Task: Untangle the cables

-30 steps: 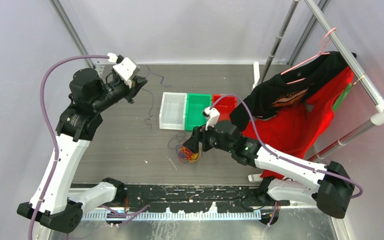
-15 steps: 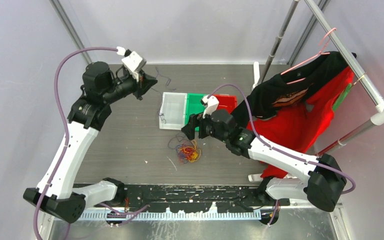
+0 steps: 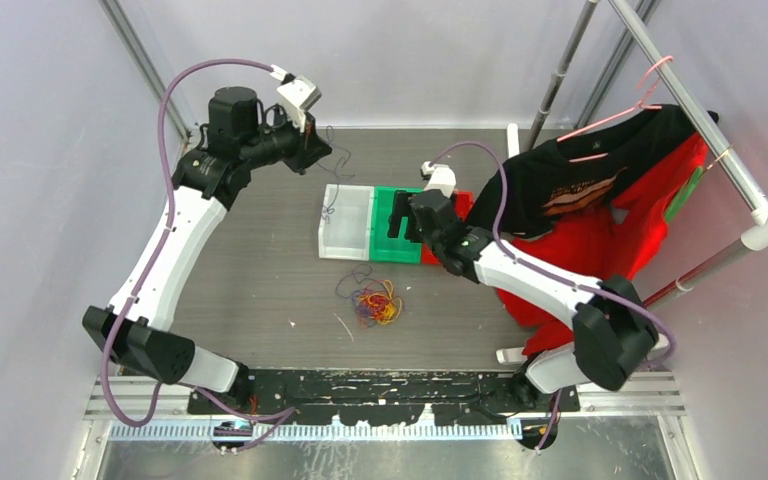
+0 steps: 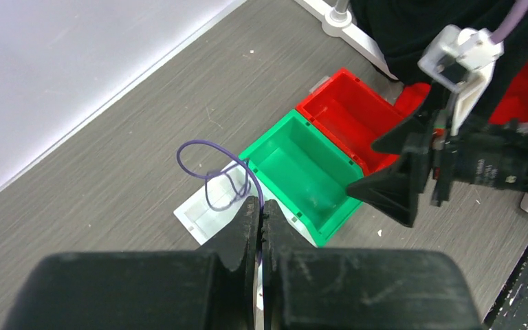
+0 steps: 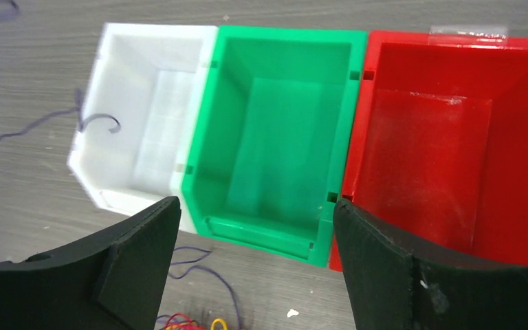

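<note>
My left gripper (image 3: 316,152) is shut on a single purple cable (image 3: 327,200) and holds it high over the back of the table. The strand hangs down into the white bin (image 3: 343,240). In the left wrist view the jaws (image 4: 261,206) pinch the purple cable (image 4: 205,142), which loops above the white bin (image 4: 196,212). The tangle of purple, orange-yellow and red cables (image 3: 375,303) lies on the table in front of the bins. My right gripper (image 3: 400,215) is open and empty above the green bin (image 3: 397,248). In the right wrist view (image 5: 254,230) the tangle (image 5: 192,322) shows at the bottom edge.
White, green and red bins (image 3: 452,200) stand side by side mid-table. A clothes rack with black and red garments (image 3: 600,210) fills the right side. A small pale scrap (image 3: 343,325) lies left of the tangle. A loose purple strand (image 3: 345,285) trails from the tangle.
My left arm swung right and back, carrying the purple cable from just left of the white bin to hang over it. My right gripper moved back from near the tangle to over the bins.
</note>
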Motion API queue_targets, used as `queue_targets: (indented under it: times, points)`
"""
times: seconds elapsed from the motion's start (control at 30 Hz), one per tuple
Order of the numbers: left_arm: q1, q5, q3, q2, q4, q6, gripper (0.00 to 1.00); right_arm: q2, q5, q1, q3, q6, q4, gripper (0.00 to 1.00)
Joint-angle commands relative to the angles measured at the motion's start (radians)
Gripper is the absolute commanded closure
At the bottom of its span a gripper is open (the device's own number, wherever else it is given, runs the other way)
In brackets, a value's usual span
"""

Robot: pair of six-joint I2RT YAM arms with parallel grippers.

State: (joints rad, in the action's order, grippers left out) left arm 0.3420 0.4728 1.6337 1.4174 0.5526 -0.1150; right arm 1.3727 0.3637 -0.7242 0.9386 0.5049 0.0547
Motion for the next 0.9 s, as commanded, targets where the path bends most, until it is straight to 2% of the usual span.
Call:
queue_targets:
  times: [0.0, 0.17, 0.33, 0.5, 0.67, 0.87]
  points:
    - [-0.003, 0.038, 0.085, 0.02, 0.023, -0.015, 1.0, 0.087, 0.063, 0.005, 0.097, 0.021, 0.022, 0.14]
    - [-0.002, 0.065, 0.074, 0.04, -0.018, 0.003, 1.0, 0.161, 0.049, 0.009, 0.119, 0.031, 0.006, 0.16]
    - [-0.002, 0.065, 0.061, 0.069, -0.048, 0.02, 1.0, 0.208, 0.042, 0.014, 0.125, 0.029, -0.018, 0.22]
    - [-0.003, 0.051, 0.01, 0.085, -0.087, 0.02, 1.0, 0.174, 0.074, 0.029, 0.111, 0.019, 0.006, 0.27]
    - [-0.002, 0.05, -0.059, 0.108, -0.124, 0.014, 1.0, 0.122, 0.119, 0.073, 0.076, 0.026, 0.035, 0.28]
    - [0.005, 0.014, -0.13, 0.151, -0.129, -0.05, 1.0, 0.179, 0.09, 0.092, 0.092, 0.024, 0.042, 0.28]
